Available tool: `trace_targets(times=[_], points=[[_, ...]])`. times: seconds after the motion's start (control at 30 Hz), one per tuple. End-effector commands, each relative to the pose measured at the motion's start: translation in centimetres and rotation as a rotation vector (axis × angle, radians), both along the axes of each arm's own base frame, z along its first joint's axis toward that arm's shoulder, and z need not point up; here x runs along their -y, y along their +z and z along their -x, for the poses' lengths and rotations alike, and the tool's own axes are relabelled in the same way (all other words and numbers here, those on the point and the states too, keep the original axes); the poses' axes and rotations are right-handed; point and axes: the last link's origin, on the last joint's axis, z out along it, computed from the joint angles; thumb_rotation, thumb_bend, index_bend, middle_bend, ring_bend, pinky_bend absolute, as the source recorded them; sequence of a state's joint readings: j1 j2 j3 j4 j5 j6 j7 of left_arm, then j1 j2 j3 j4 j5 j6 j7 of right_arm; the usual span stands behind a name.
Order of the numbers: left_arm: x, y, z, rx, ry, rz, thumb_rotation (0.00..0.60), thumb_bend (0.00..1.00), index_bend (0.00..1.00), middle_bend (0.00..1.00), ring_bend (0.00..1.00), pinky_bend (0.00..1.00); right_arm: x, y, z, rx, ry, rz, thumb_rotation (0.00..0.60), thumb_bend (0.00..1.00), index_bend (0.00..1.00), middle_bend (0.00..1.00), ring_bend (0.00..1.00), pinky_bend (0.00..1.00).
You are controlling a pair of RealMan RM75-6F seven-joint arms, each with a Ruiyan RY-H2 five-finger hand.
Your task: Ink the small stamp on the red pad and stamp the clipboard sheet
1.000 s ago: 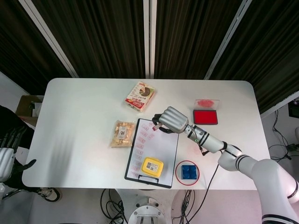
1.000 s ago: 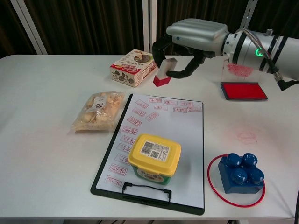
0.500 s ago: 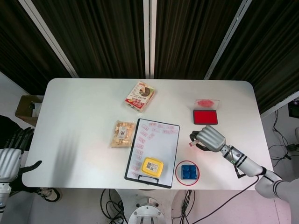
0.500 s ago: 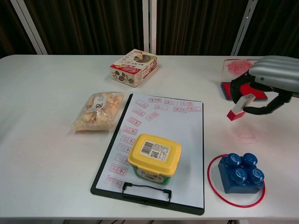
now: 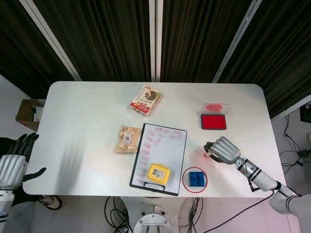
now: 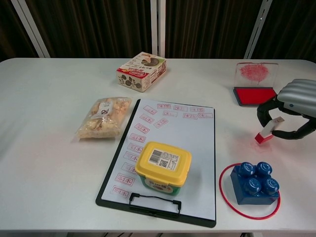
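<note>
Red-faced and small, the stamp sits pinched in my right hand, inked end tilted down just above the table. Beyond my hand lies the pad; off to my left lies the sheet. It looks light and rigid, so a grip on the pale upper body seems best, clear of the wet face. My left hand hangs spread, holding nothing.

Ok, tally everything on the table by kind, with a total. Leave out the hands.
Snack packages: 2, the box and the bag
Clipboard: 1
Yellow-lidded tub: 1
Ink pad with its lid: 1
Stamp: 1
Blue block: 1
Red ring: 1
Total: 8
</note>
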State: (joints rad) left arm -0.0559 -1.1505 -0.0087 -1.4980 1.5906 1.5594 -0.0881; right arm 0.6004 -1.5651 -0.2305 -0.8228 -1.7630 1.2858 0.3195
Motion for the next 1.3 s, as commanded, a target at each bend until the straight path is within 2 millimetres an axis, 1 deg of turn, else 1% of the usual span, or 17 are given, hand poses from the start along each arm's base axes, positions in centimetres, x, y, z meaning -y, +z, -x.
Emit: trace_targets(times=[0.03,0.4,0.53,0.7,0.9,1.0,1.3], points=[[0.0,0.0,0.0,0.001,0.002,0.0,0.6,0.0,0.07,0.07,0.05,0.16,-0.1,-0.3,0.2,-0.002,-0.005,0.002,0.6,0.4,0.98,0.86,0.91,1.0],[0.0,0.0,0.2,0.002,0.003,0.001,0.6,0.0,0.07,0.07,0.05,0.16,-0.2,-1.4,0.0,-0.004,-0.009,-0.007,0.6,0.33,0.91,0.8,0.91,1.0],[0.0,0.0,0.2,0.003,0.005,0.001,0.6,0.0,0.07,0.07,0.05,0.16,-0.3,-1.6,0.1,-0.014,-0.011,-0.015,0.6,0.28,0.86,0.77,0.91,1.0],[0.0,0.1,0.2,0.003,0.002,0.001,0.6,0.0,0.07,0.07,0.05,0.16,-0.3,-1.6,0.1,-0.017,-0.013,-0.019,0.6,0.23,0.78,0.68,0.91,1.0],[-0.1,0.1,0.2,0.003,0.001,0.002,0.6,0.0,0.07,0.07,0.05,0.16,-0.3,-1.4,0.0,-0.022,-0.014,-0.024,0.6,0.2,0.66,0.56,0.91,1.0],[-0.1,0.1,0.2,0.002,0.0,0.002,0.6,0.0,0.07,0.07,0.05,0.16,-0.3,-1.4,0.0,-0.027,-0.015,-0.024,0.6,0.2,0.61,0.53,0.91,1.0],[-0.1,0.2,0.1,0.002,-0.001,0.002,0.6,0.0,0.07,0.07,0.05,0.16,-0.3,-1.4,0.1,-0.039,-0.022,-0.022,0.6,0.19,0.52,0.45,0.91,1.0]])
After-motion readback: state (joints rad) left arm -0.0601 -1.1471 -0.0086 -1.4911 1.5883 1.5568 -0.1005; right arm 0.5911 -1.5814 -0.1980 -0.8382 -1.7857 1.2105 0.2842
